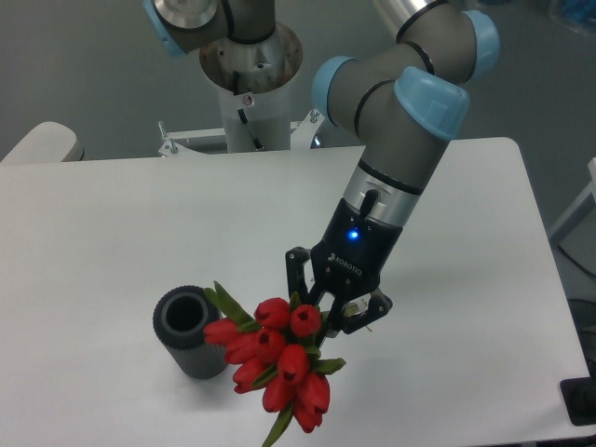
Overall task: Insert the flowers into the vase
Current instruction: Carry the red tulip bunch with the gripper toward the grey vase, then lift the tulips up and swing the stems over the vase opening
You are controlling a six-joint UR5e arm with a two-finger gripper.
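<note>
The flowers (276, 358), a tight bunch of red tulip buds with green leaves, hang in the air near the table's front edge. My gripper (328, 307) is shut on their stems just above and right of the buds; the stems are mostly hidden by the fingers. The vase (191, 331), a dark grey ribbed cylinder with an open round mouth, stands on the table just left of the bunch. The leftmost buds and a leaf reach close to its right side.
The white table (121, 233) stretches to the left and back. The arm's base column (250, 88) rises behind the far edge. A black object (582, 402) sits at the table's right front corner.
</note>
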